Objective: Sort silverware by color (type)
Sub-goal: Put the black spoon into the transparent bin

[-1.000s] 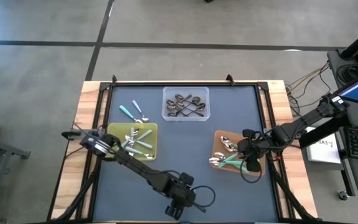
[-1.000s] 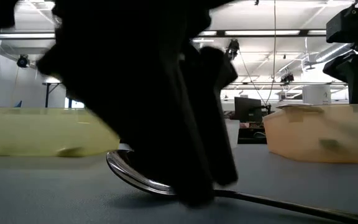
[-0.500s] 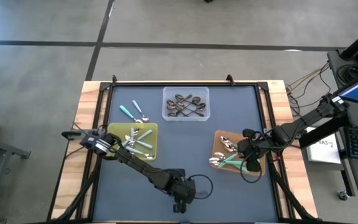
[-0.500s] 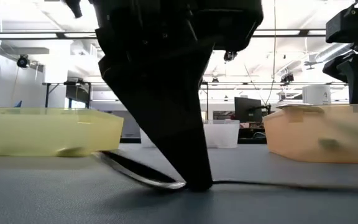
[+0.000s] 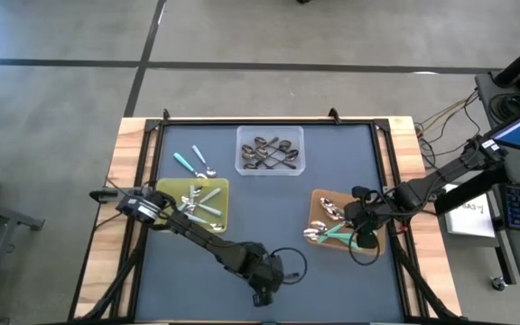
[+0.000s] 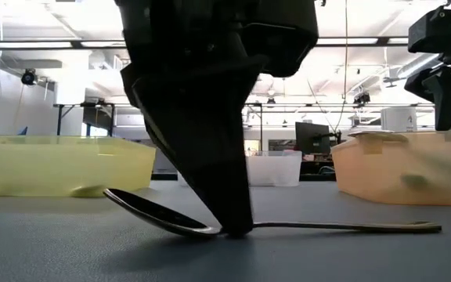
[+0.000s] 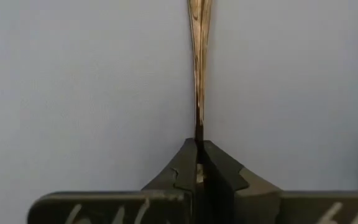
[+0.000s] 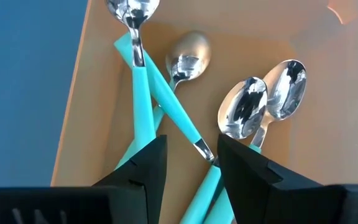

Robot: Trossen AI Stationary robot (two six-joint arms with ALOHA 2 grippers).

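A dark metal spoon (image 6: 343,227) lies on the blue-grey table near its front edge, and my left gripper (image 6: 235,229) is shut on it. In the high view my left gripper (image 5: 261,280) shows at the front centre. My right gripper (image 8: 191,158) hangs open over the orange-brown tray (image 5: 319,236), above several teal-handled spoons (image 8: 166,99). A clear tray (image 5: 271,152) of dark spoons stands at the far centre. A yellow tray (image 5: 219,215) holds pale-handled spoons. Two loose spoons (image 5: 193,162) lie flat at the far left. My left gripper pinches the dark spoon's thin neck (image 7: 199,134) between its two shut fingers, just behind the bowl. The fingers come steeply from above and lie across the spoon. The bowl (image 6: 151,213) tilts up on one side, and the handle (image 6: 382,227) runs out level, low over the table.
The table's dark frame (image 5: 269,120) runs around the mat. A black cable loop (image 5: 289,264) lies beside my left gripper. Bare mat stretches between the three trays.
My left gripper has rolled about its own line and shut on the dark spoon's neck. The spoon has turned with it: its bowl now tilts up and its handle stands out level along the table.
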